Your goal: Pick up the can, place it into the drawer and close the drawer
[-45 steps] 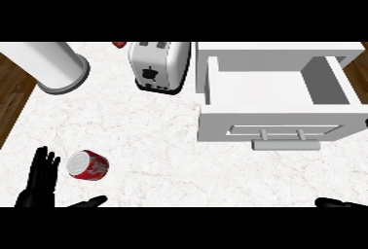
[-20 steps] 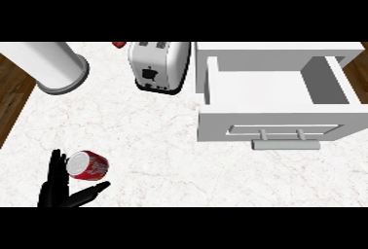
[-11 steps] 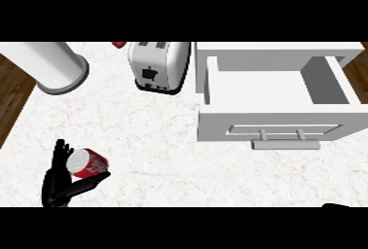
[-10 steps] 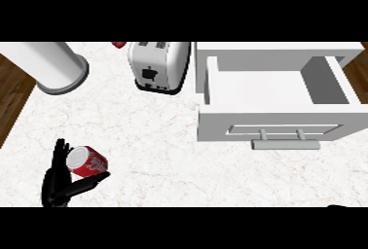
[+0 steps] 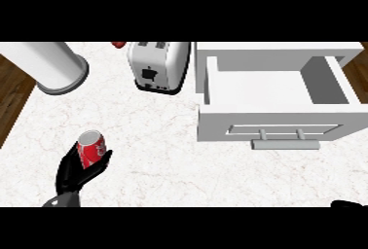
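The left hand (image 5: 74, 171) has its fingers and thumb curled round the red can (image 5: 91, 149) near the counter's (image 5: 165, 160) lower left, well apart from the drawer (image 5: 277, 127). The can tilts within the grasp, held that way for carrying. The drawer stands open at the right, cavity exposed to receive it. Only a dark sliver of the right hand (image 5: 348, 204) shows at the lower right edge; its finger state cannot be told. A toaster (image 5: 158, 65) stands beside the drawer.

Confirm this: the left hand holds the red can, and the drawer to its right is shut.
Wrong on the drawer. The head view shows the left hand curled round the red can, but the drawer stands pulled open, its inside showing.
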Available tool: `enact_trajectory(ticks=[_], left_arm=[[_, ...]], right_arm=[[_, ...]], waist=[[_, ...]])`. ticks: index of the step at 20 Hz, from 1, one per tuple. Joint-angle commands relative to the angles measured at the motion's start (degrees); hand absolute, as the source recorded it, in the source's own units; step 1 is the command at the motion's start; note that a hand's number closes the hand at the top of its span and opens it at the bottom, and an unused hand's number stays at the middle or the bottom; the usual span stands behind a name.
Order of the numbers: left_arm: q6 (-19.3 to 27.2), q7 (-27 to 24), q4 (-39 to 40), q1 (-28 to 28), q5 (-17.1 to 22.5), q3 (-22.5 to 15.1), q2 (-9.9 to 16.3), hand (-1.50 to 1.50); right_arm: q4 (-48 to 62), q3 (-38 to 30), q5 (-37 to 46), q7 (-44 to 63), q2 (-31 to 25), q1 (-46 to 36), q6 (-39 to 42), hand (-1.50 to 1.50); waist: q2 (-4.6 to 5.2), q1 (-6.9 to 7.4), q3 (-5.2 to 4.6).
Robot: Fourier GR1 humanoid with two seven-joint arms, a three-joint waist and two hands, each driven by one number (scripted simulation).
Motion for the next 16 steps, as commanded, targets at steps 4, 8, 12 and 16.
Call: enact_trajectory(ticks=[4,8,12,16], left_arm=[[-1.5,3.4,-5.7,-0.6,1.5,-2.0,-0.7,1.50],[0.9,-2.7,4.2,-8.0,-1.4,-3.1,-3.9,1.50],[1.7,2.2,8.3,-17.6,-2.3,-3.8,-4.3,1.50],[1.1,-1.4,12.6,-22.7,-1.2,-2.4,-5.9,1.50]], right_arm=[[-0.8,0.4,1.8,0.8,-0.3,-1.9,-0.8,-1.50],[0.2,-0.5,1.8,0.8,-0.8,-1.7,-0.5,-1.50],[-2.4,2.4,4.1,-1.3,2.1,2.3,-0.2,-1.50],[5.0,0.5,2.9,-3.0,0.1,-3.9,-0.5,-1.50]], waist=[[-0.07,0.33,0.00],[0.11,-0.32,-0.06],[0.19,-1.00,-0.07],[0.36,-0.57,-0.07]])
